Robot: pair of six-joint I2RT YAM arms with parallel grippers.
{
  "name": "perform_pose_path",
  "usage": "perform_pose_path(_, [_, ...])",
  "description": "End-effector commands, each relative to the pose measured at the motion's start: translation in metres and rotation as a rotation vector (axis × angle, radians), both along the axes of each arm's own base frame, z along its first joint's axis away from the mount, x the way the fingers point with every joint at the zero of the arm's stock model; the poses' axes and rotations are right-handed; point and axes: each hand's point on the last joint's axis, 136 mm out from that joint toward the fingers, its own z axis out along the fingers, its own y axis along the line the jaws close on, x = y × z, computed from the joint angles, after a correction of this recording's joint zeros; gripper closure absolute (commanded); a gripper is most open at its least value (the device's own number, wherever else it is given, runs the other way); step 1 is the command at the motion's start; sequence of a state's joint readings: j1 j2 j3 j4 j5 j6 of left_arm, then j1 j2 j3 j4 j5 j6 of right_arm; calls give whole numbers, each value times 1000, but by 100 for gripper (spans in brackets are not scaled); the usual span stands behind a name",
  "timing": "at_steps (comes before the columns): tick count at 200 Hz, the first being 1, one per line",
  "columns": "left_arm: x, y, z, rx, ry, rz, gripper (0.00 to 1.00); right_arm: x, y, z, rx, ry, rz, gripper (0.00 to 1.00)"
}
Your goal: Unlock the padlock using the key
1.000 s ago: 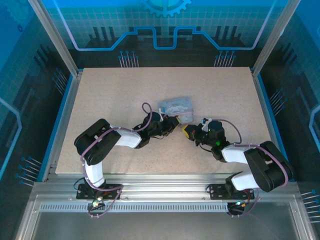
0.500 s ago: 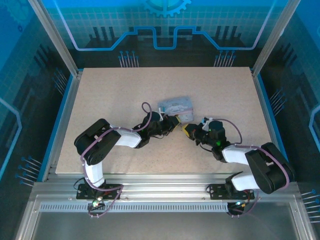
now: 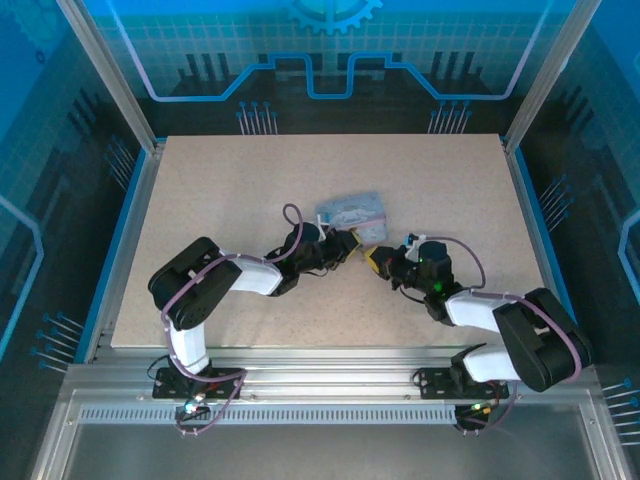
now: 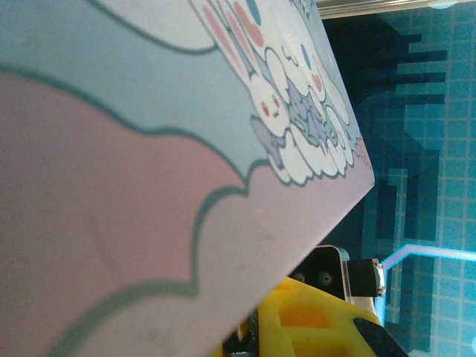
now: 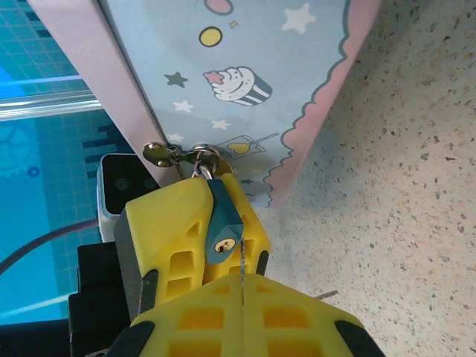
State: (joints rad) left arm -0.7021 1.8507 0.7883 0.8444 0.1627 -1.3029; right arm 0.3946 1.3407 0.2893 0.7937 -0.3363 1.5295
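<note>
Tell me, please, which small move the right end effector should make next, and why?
Probably nudge the key sideways toward the brass keyhole, then push in. The right end effector is shut on the key, whose tip sits just beside the keyhole of the padlock, which hangs from the hasp of the tin.
</note>
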Motion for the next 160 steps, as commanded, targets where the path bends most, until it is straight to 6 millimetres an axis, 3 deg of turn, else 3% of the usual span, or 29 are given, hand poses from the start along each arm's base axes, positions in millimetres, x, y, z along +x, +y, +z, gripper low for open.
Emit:
perform_pose_path(1, [-1,-1,5,-28,-16,-17,100,0,3,13,3,-53,-1,100])
perform_pose_path(160, [2,0,12,-43,-24,-11,100,-2,2,4,-20,-46,-1,100])
